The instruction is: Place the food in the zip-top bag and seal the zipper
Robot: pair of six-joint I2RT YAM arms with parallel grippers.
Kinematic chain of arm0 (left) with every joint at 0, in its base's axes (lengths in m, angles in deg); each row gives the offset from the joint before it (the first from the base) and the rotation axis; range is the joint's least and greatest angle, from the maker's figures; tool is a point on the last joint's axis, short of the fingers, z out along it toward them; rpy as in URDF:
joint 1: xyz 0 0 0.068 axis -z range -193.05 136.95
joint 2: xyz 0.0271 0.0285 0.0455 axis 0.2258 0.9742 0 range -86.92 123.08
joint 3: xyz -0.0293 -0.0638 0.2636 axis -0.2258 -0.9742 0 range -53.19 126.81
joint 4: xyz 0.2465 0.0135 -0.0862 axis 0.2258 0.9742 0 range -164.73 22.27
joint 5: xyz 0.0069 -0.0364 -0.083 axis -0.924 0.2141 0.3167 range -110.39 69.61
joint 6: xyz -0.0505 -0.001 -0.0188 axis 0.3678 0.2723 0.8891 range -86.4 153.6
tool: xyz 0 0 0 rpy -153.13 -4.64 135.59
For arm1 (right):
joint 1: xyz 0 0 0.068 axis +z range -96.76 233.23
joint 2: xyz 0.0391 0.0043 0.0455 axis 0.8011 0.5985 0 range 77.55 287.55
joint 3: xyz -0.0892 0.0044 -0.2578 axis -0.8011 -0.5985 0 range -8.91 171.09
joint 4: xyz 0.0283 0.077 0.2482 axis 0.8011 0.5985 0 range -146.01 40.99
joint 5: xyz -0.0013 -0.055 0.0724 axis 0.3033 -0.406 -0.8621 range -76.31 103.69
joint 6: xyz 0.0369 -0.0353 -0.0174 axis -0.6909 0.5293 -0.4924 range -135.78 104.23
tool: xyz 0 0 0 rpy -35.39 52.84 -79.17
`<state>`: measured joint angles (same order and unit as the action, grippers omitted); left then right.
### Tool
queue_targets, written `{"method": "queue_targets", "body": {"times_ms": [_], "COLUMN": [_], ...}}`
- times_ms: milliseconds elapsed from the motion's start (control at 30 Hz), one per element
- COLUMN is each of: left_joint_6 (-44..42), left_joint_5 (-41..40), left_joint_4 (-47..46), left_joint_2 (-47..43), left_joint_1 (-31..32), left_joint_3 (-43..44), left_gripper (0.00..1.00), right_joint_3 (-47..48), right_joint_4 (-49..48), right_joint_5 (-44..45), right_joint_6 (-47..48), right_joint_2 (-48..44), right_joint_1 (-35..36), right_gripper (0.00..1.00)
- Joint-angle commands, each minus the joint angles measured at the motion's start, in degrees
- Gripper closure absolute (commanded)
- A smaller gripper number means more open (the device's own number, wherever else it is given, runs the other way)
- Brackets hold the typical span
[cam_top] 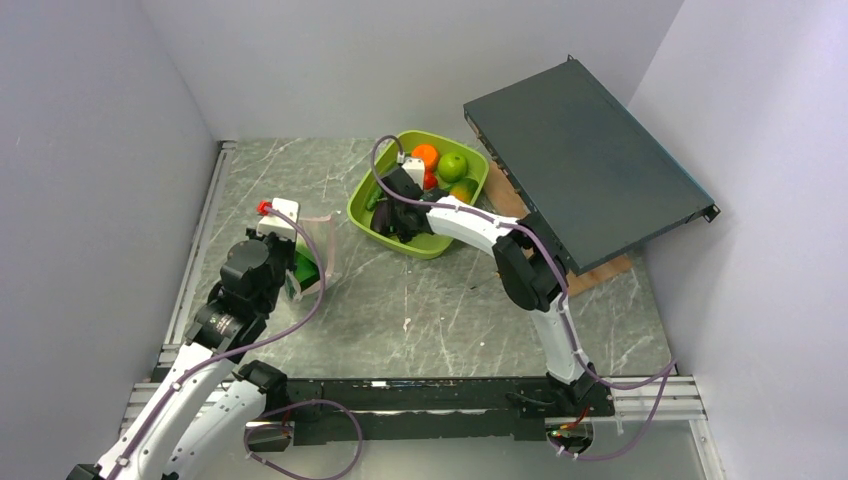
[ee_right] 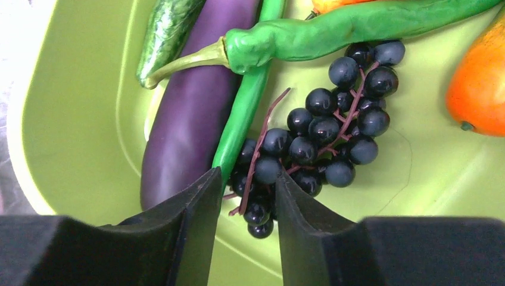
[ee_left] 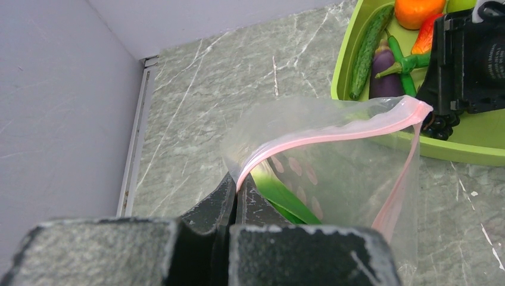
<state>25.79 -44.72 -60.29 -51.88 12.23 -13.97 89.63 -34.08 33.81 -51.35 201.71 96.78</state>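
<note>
Straddling glossy grapes (ee_right: 321,143), the right end effector (ee_right: 247,176) is half-open; the left end effector (ee_left: 238,186) clamps the crinkly bag's (ee_left: 339,179) zipper (ee_left: 333,136).

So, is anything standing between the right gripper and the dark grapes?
Nothing visible. The right gripper straddles the near end of the dark grapes in the green tray; a green stalk lies close beside one finger.

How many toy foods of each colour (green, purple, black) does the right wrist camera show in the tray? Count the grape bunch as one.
Green: 3 (cucumber, pepper, long stalk)
Purple: 1 (eggplant)
Black: 1 (grape bunch)
Total: 5
</note>
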Motion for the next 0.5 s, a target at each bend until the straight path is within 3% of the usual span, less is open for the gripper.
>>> {"method": "queue_targets", "body": {"times_ms": [0, 133, 267, 467], "left_joint_6": [0.34, 0.34, 0.41, 0.30], "left_joint_5": [-0.16, -0.47, 0.15, 0.18], "left_joint_4": [-2.10, -2.23, -2.01, -2.60], "left_joint_2": [-0.35, -0.43, -0.19, -0.21], "left_joint_1": [-0.16, -0.14, -0.21, -0.14], "left_joint_3": [1.52, 1.35, 1.68, 1.38], "left_gripper": [1.00, 1.00, 1.00, 1.00], "right_joint_3": [3.90, 8.30, 8.01, 13.20], "right_joint_4": [-1.31, 0.88, -1.10, 0.29], "right_joint_5": [2.83, 5.77, 6.87, 3.34], "right_joint_6": [0.49, 2.61, 4.17, 4.48], "right_joint_2": [1.90, 3.44, 3.01, 6.58], "right_joint_1": [0.63, 0.96, 1.33, 1.08], "right_gripper": [0.61, 0.63, 0.72, 0.69]}}
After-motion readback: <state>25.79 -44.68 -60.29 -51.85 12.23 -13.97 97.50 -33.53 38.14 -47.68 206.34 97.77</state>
